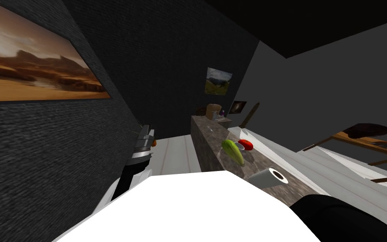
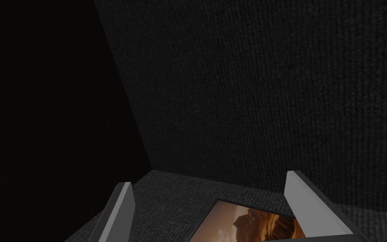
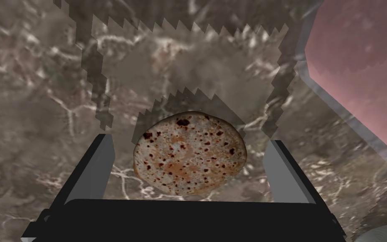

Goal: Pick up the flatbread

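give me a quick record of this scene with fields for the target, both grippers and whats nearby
target: flatbread, round, brown-spotted, lying on the marbled counter
right gripper: open, one finger on each side of the flatbread, touching neither edge
left gripper: open, empty, out at the robot's left
nearby: pink object on the counter, apart from the flatbread
task state: flatbread not yet gripped

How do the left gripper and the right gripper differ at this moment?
The right gripper has the flatbread between its fingers, untouched; the left gripper has nothing between its own. The right one faces the marbled counter; the left one is raised at my left side. Both are open.
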Controlling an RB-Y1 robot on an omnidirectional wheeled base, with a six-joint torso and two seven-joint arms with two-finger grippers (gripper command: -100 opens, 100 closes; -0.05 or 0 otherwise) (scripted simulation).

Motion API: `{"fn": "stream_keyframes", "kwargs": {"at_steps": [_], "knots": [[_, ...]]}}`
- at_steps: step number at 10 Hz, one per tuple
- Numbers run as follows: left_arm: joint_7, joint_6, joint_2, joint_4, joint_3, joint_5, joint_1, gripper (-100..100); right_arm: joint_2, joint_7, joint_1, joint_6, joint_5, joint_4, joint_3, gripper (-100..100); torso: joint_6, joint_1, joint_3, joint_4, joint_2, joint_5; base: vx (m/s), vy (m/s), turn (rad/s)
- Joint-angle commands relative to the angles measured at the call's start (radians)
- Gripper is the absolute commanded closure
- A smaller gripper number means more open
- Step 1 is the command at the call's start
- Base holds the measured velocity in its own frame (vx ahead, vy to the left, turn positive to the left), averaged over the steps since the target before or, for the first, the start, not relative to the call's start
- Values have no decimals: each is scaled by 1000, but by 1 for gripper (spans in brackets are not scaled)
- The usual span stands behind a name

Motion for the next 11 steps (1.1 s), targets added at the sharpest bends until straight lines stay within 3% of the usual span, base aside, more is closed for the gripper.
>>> {"fn": "stream_keyframes", "kwargs": {"at_steps": [1, 2, 3, 7, 8, 9, 11], "knots": [[0, 0, 0, 0, 0, 0, 0, 0, 36, -4, 1, 10, 3, 20, -3, -100, 0, 0, 0, 0, 0, 0, -52, -3, 109], [0, 0, 0, 0, 0, 0, 0, 0, 24, -9, -5, 10, 9, 12, -2, -100, 0, 0, 0, 0, 0, 0, -21, -2, 19], [0, 0, 0, 0, 0, 0, 0, 0, 26, -11, -6, 12, 11, 14, -2, 100, 0, 0, -1, 0, -1, 0, 0, 0, 0], [0, 0, 0, 0, 0, 0, 0, 0, 26, -11, -6, 11, 11, 13, -2, 100, 0, -1, -2, -1, -3, 0, 0, 0, 0], [0, 0, 0, 0, 0, 0, 0, 0, 26, -11, -6, 11, 11, 13, -2, 0, 0, -1, -2, -1, -3, 0, 0, 0, 0], [0, 0, 0, 0, 0, 0, 0, 0, -8, 6, 2, 1, -5, -6, 1, 100, 0, -1, -2, -1, -3, 0, 33, 0, -192], [0, 0, 0, 0, 0, 0, 0, 0, -52, 17, 3, -9, -12, -33, 5, 100, 2, 0, -3, -1, -6, 0, 57, 8, -150]]}}
